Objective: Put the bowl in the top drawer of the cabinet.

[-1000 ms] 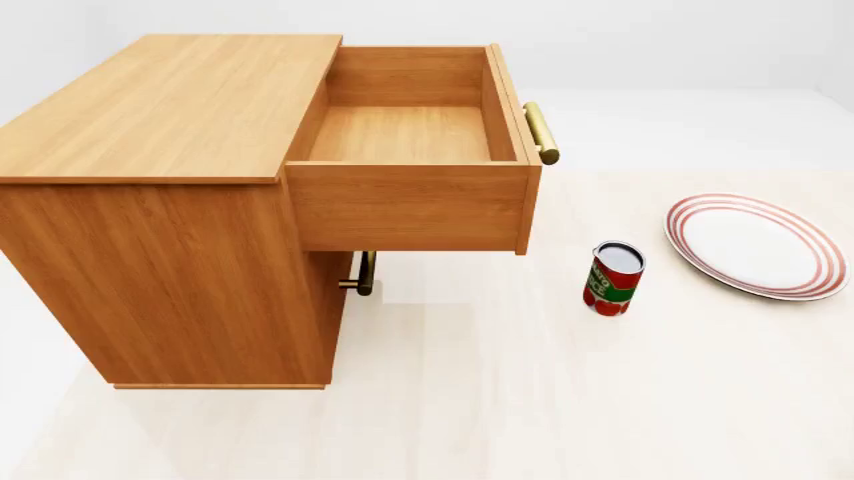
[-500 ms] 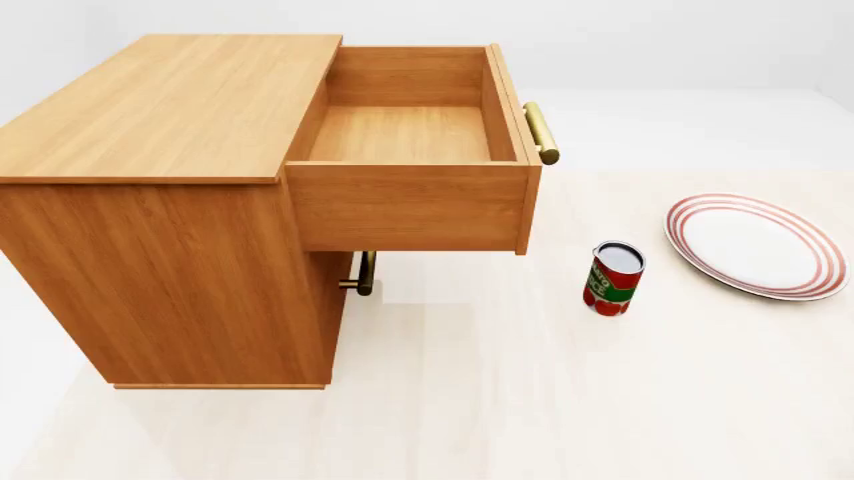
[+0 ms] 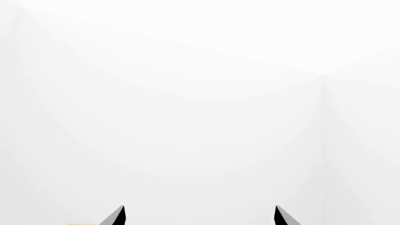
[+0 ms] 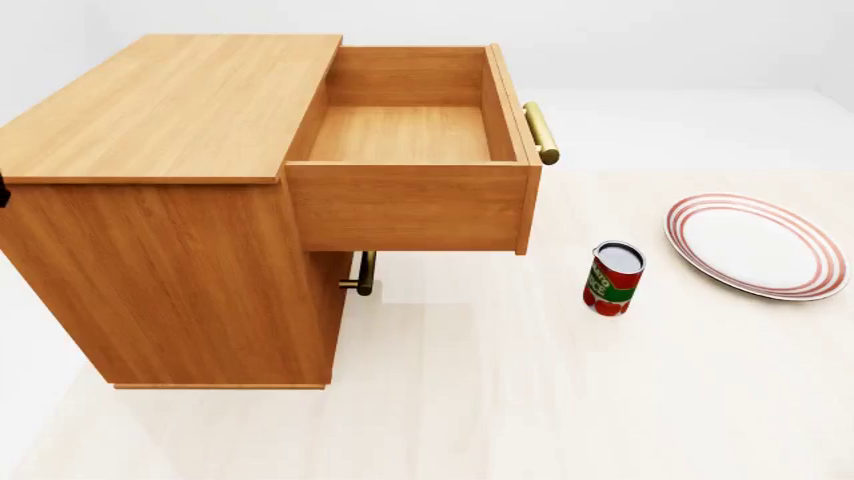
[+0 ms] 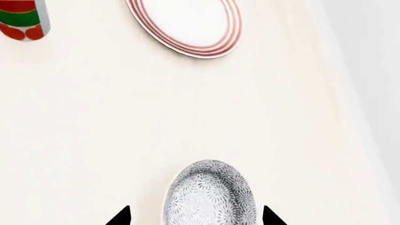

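The bowl (image 5: 209, 194), white with a dense blue-grey pattern, shows only in the right wrist view. It lies on the pale table between the two dark fingertips of my right gripper (image 5: 195, 215), which is open, with a gap on each side of the bowl. The cabinet (image 4: 160, 110) stands at the left of the head view, its top drawer (image 4: 407, 130) pulled fully out and holding nothing, brass handle (image 4: 541, 132) on its front. My left gripper (image 3: 200, 215) is open and faces blank white space. The bowl is outside the head view.
A red and green can (image 4: 614, 278) stands right of the drawer, and a red-rimmed white plate (image 4: 754, 243) lies further right. In the right wrist view the plate (image 5: 187, 18) and can (image 5: 24, 18) lie beyond the bowl. The lower drawer's handle (image 4: 363, 272) sits under the open drawer.
A small dark sliver has come into the head view at its left edge, beside the cabinet. The cabinet, drawer, can and plate have not moved.
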Tool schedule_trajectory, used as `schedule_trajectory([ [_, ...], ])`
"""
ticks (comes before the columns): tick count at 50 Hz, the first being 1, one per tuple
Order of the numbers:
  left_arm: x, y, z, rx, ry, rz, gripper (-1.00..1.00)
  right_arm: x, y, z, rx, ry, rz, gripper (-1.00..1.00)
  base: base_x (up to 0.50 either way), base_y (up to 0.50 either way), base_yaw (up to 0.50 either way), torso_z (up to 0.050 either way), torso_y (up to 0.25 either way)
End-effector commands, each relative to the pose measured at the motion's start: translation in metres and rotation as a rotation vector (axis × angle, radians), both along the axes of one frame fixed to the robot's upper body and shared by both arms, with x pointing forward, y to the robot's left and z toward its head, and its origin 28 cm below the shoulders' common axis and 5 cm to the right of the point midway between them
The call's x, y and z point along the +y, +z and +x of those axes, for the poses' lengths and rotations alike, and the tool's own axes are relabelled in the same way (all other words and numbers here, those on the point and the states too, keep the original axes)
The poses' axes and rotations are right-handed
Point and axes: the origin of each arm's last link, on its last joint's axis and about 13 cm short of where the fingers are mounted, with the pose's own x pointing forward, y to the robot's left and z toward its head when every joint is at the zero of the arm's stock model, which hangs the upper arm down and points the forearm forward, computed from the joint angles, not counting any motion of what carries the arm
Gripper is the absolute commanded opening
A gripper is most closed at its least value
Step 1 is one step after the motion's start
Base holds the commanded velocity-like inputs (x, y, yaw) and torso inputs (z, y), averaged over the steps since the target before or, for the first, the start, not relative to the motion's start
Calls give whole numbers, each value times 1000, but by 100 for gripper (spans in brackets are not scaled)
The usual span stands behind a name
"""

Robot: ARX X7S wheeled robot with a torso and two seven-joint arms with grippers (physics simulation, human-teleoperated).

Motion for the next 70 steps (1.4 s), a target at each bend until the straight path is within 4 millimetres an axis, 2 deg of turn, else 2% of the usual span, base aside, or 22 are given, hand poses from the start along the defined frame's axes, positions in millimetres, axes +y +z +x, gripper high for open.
schedule_trajectory([
  [1, 0, 0, 0, 1, -2, 0, 100, -6, -23, -1, 44, -37, 12, 100, 0, 0, 0, 0, 0],
  [6, -1, 0, 0, 1, -3, 2, 100, -8, -35, 2, 61, -36, 7, 100, 0, 0, 0, 0, 0],
  [15, -1, 1, -1, -6, -2, 8, 100, -6, -61, 21, 102, -12, -7, 100, 0, 0, 0, 0, 0],
  [23, -1, 1, 0, -9, -2, 8, 100, -5, -77, 31, 140, -2, -39, 100, 0, 0, 0, 0, 0],
  [33, -2, 0, 1, -7, -4, 7, 100, -3, -99, 36, 203, 2, -71, 100, 0, 0, 0, 0, 0],
  [50, -2, -1, 1, -5, -6, 6, 100, -8, -124, 34, 272, -25, -87, 100, 0, 0, 0, 0, 0],
  [57, -2, -1, 0, -3, -7, 5, 100, -9, -135, 40, 289, -32, -91, 100, 0, 0, 0, 0, 0],
  [65, -1, 0, -2, -3, -7, 6, 100, 12, -151, 66, 314, -42, -96, 100, 0, 0, 0, 0, 0],
  [70, -1, -1, -2, -2, -7, 5, 100, 17, -157, 71, 326, -56, -92, 100, 0, 0, 0, 0, 0],
])
